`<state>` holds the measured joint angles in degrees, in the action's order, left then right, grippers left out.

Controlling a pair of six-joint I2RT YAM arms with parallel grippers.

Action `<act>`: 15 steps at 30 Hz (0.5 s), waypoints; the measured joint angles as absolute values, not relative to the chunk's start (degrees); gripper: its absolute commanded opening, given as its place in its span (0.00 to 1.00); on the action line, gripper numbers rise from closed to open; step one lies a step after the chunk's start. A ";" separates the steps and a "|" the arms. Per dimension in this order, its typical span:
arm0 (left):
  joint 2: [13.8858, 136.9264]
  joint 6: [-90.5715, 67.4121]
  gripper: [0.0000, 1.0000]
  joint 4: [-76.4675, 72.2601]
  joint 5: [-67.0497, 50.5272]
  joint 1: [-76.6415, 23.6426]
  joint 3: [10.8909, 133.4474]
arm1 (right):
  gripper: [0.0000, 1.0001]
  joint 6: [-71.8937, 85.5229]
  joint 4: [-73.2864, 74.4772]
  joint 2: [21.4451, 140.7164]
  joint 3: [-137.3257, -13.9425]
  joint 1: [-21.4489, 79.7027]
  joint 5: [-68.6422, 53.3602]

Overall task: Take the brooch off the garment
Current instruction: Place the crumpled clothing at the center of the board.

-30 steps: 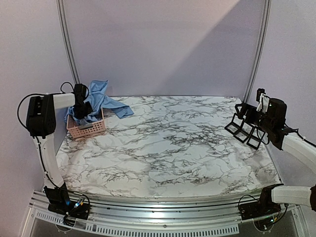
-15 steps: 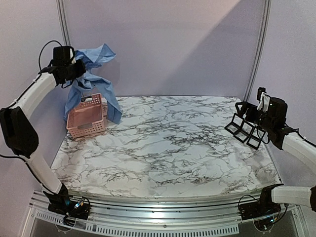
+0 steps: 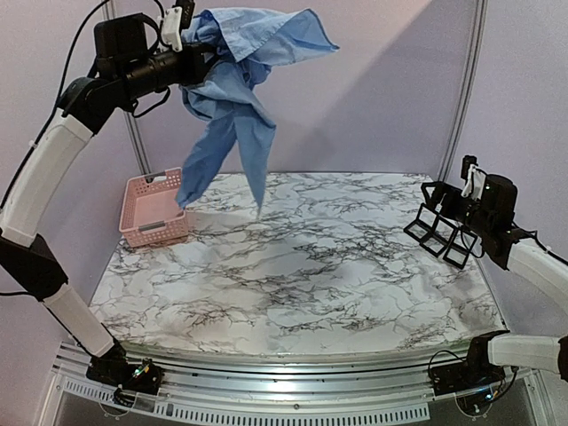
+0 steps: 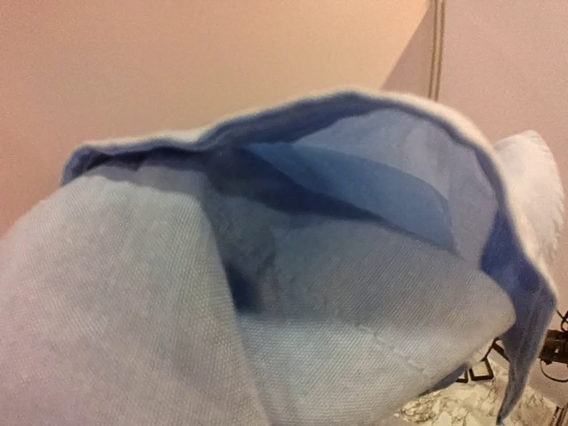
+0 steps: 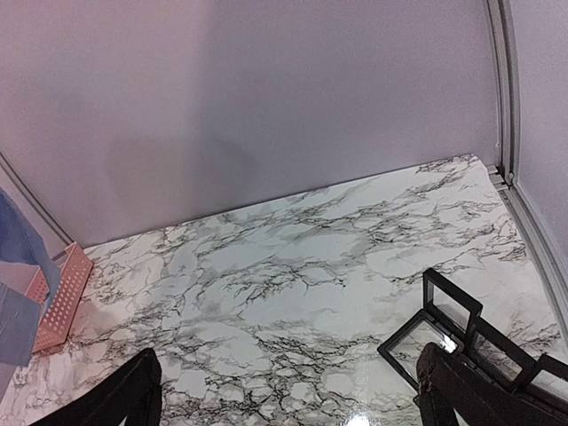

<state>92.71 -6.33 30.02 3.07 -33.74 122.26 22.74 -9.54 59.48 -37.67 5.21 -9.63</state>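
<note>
The light blue shirt [image 3: 232, 98] hangs in the air high above the table's back left, bunched at the top, its sleeves dangling down to just above the marble. My left gripper [image 3: 191, 55] is shut on its upper part. In the left wrist view the cloth [image 4: 293, 293] fills most of the lower and middle frame and hides the fingers. No brooch shows in any view. My right gripper [image 3: 441, 202] is open and empty at the right side; its dark fingertips [image 5: 133, 395] stand wide apart. A strip of the shirt shows at the left edge of the right wrist view [image 5: 16, 257].
A pink plastic basket [image 3: 149, 213] stands empty at the back left, below the shirt; it also shows in the right wrist view [image 5: 60, 297]. Black open frame boxes [image 3: 439, 232] lie at the right edge under my right gripper, and show in the right wrist view [image 5: 453, 319]. Metal posts stand at the back corners.
My left arm has lifted the shirt out of the pink basket, swinging it up and to the right, high above the table. The right arm has not moved.
</note>
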 measured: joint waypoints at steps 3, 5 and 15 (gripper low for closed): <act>92.58 -5.37 0.00 29.85 2.26 -35.94 123.90 | 0.99 22.87 -9.54 59.07 -37.67 5.21 -9.61; 92.66 -5.32 0.00 29.95 1.69 -36.62 123.90 | 0.99 22.90 -9.54 58.87 -37.67 5.21 -9.61; 97.34 -11.31 0.32 27.22 -8.01 -37.15 112.44 | 0.99 22.90 -10.11 59.55 -37.67 5.41 -9.82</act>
<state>97.34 -11.31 27.22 -8.01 -37.15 112.44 22.90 -10.11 59.55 -37.67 5.41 -9.82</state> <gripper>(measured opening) 0.174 0.989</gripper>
